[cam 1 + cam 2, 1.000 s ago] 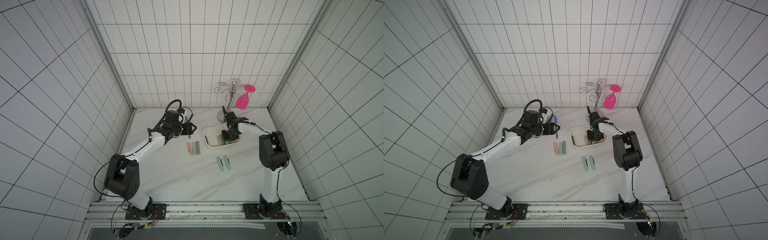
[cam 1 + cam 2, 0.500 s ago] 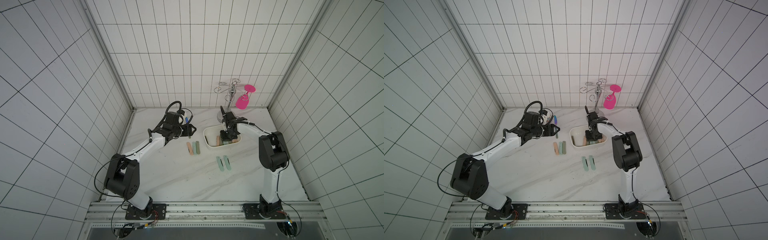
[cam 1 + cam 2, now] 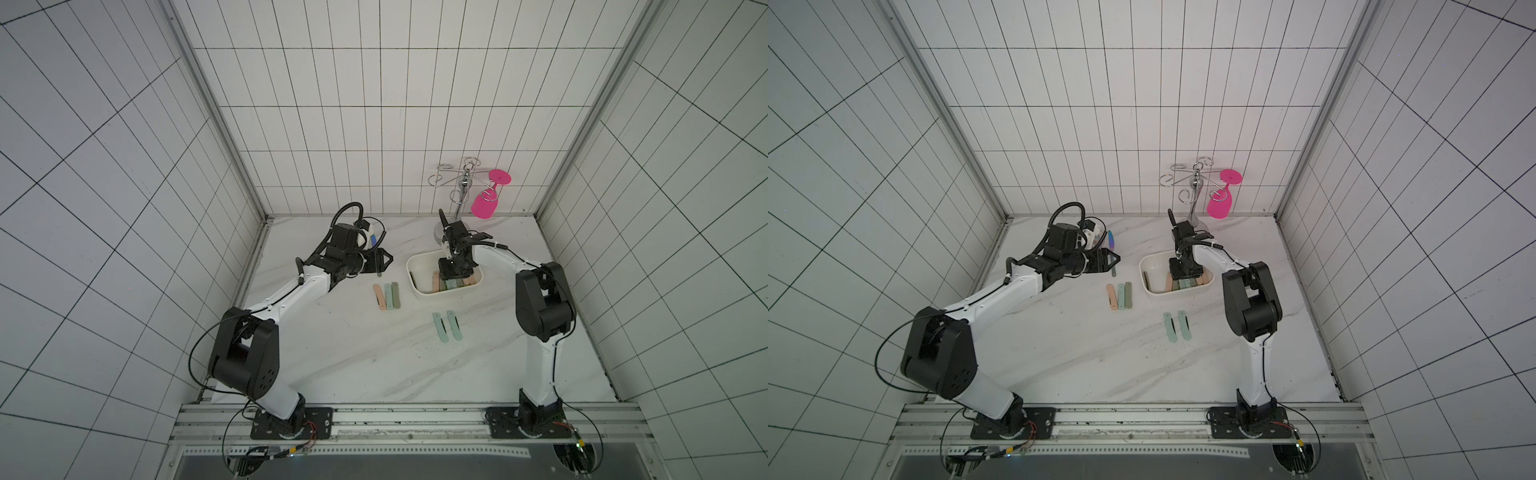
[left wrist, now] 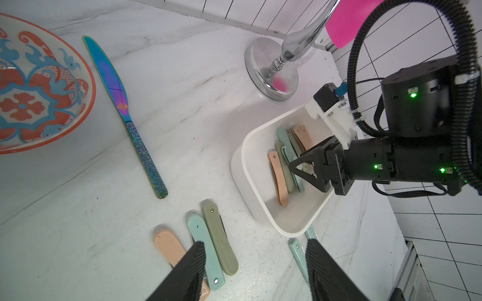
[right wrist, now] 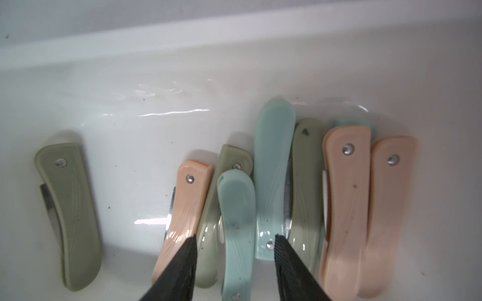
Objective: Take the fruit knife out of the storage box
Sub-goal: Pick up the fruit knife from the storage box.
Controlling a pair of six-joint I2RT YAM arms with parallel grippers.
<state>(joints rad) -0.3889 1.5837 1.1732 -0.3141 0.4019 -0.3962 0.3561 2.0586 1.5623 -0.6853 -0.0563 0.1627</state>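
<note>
Storage box: the storage box stands on the bench, slightly right of centre. At least eight folded fruit knives lie on its floor.
Already out: a trio of knives lies just left of the box, and a pair of teal knives lies just on its near side.
Right gripper: the right gripper is down inside the box. Its jaws are parted either side of a short teal knife and pinch nothing.
Left gripper: the left gripper hovers over the bench left of the box, released and empty.
Progress: judged partway. Five knives are on the bench and more remain in the box. This pick is not yet secured.
Remaining: clamp the teal knife, lift it over the wall and set it down.
Change from earlier: the same five knives lie on the bench, nothing has left the box, and both arms stand much as they did.
</note>
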